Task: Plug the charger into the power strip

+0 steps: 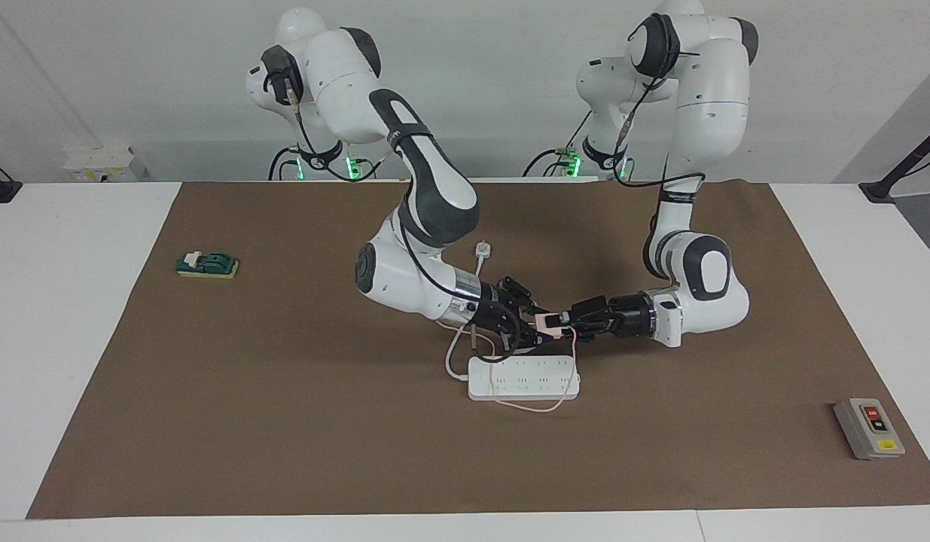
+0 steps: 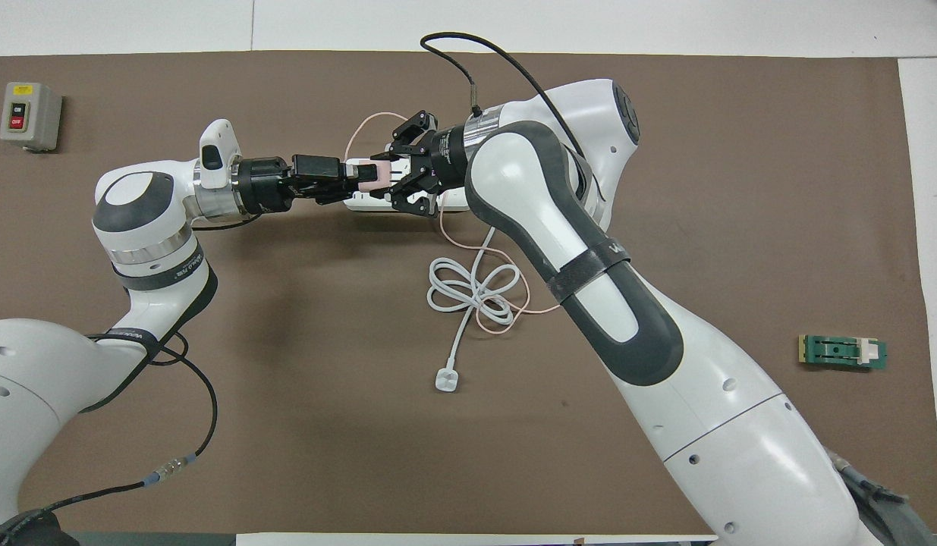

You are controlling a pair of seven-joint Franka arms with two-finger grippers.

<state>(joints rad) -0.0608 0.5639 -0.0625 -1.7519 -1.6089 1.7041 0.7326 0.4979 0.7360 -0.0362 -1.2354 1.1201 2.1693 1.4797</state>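
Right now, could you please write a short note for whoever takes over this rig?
Left gripper: shut on the charger, held in the air over the table beside the power strip.
Right gripper: also at the charger from its own end; I cannot tell whether it grips or has let go.
Power strip: flat on the brown mat mid-table, sockets up, nothing plugged in. The charger's pink cable trails over it.
Done: charger lifted and shared between both arms.
Left: finish the handover, turn the prongs down, push into a socket.
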